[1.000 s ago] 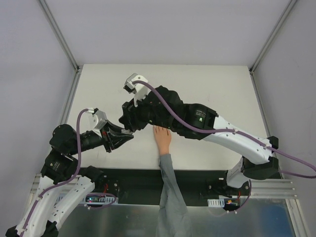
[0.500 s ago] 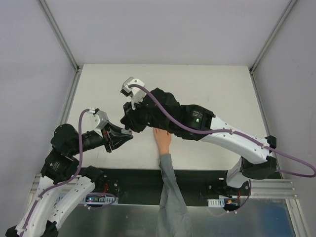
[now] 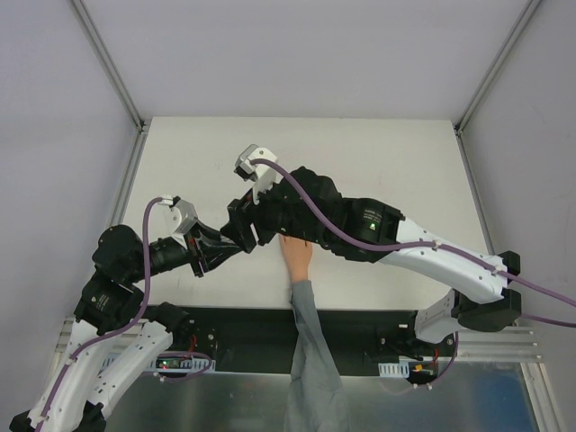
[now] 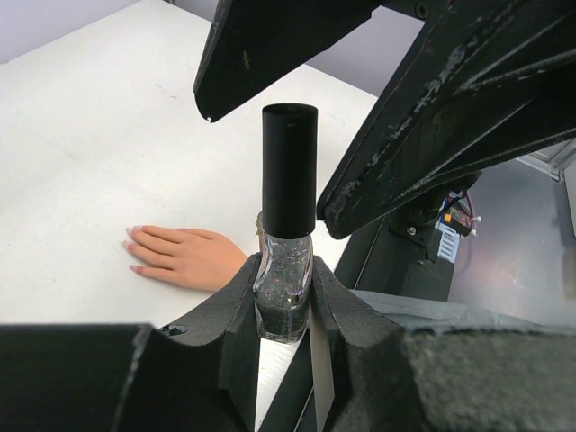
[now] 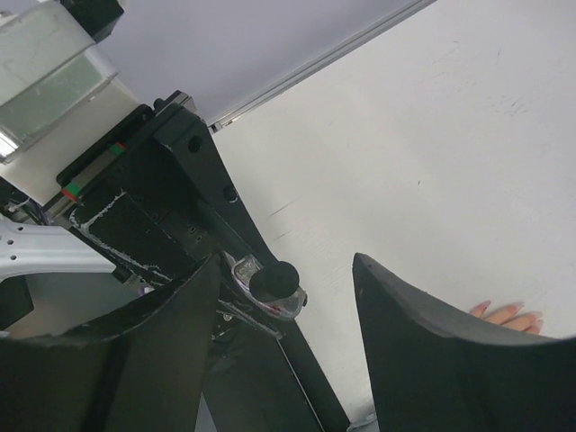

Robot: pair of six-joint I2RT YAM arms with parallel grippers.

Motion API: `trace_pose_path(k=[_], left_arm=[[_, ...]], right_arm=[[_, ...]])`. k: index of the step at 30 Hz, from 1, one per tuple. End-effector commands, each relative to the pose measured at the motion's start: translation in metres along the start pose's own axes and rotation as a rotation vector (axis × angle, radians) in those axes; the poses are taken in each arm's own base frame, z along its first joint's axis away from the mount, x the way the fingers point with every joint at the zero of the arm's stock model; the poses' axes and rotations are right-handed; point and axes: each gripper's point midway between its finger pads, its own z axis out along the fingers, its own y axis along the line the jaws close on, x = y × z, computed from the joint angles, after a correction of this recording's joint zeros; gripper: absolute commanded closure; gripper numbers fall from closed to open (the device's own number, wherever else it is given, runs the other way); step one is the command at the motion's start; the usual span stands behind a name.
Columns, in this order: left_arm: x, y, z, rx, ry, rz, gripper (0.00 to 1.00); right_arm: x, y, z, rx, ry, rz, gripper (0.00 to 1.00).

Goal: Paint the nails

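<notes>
The peach mannequin hand with a grey sleeve lies palm down at the table's near edge. Its pinkish nails show in the left wrist view and, partly, in the right wrist view. My left gripper is shut on a small clear, glittery polish bottle with a tall black cap, held upright left of the hand. My right gripper is open, its fingers on either side of and just above the cap, not touching it. From above, both grippers meet and hide the bottle.
The white table stretches behind and to both sides of the hand. The right arm reaches across just above the mannequin's fingertips. A black base strip runs along the near edge.
My right gripper has swung slightly right and closer over the bottle cap. The left gripper, the bottle and the mannequin hand have stayed put.
</notes>
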Motion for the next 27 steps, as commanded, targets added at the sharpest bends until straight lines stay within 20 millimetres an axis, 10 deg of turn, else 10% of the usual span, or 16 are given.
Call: trace_pose_path(k=[1,27], left_arm=[[-0.0257,-0.0104,-0.003,0.028,-0.071,0.054,1.0],[-0.0232,-0.0117,-0.0037,0.035,-0.069,0.057,1.0]], right_arm=[[-0.0235,0.007,-0.0194,-0.045,-0.078,0.026,0.37],[-0.0228,0.0074,-0.0175,-0.079,-0.072,0.057,0.88]])
